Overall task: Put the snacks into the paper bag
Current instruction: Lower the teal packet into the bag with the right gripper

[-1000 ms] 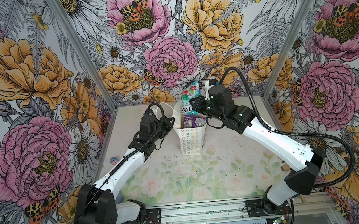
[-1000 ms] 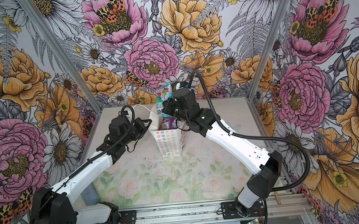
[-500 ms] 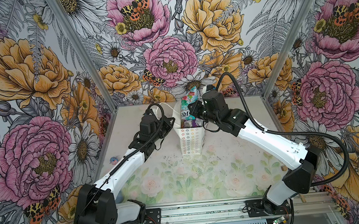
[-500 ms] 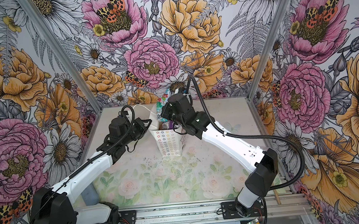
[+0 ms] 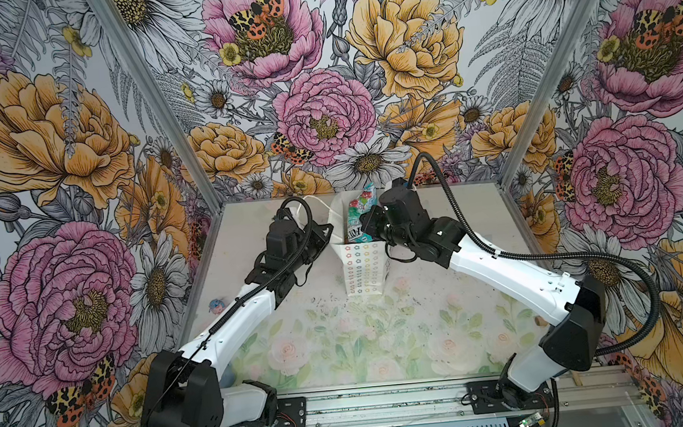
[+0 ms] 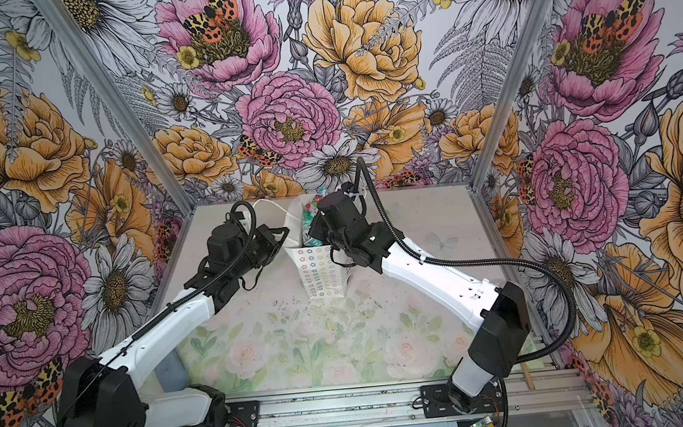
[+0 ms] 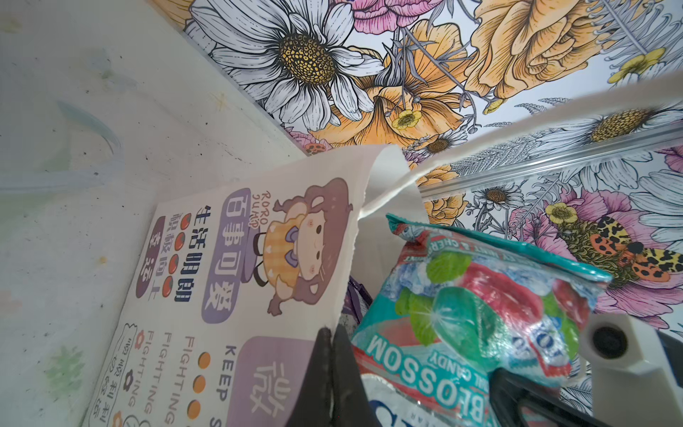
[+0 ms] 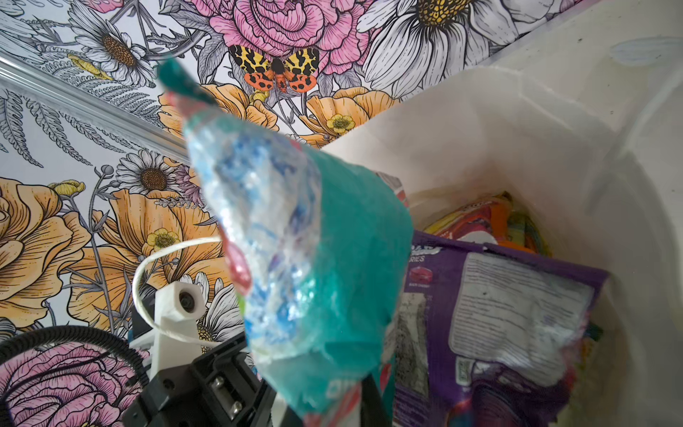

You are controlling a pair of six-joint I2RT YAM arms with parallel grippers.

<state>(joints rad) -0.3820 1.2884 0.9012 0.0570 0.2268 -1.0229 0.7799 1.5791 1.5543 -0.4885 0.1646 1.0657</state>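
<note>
Standing upright on counter, paper bag sits toward 12 o'clock from counter centre in both top views. Left hand, at bag's 9 o'clock, clamped tight on bag rim. Right hand, at bag's 3 o'clock, closed on teal packet; packet lower end inside bag mouth, top protruding. Purple packet and orange packet lie inside bag.
</note>
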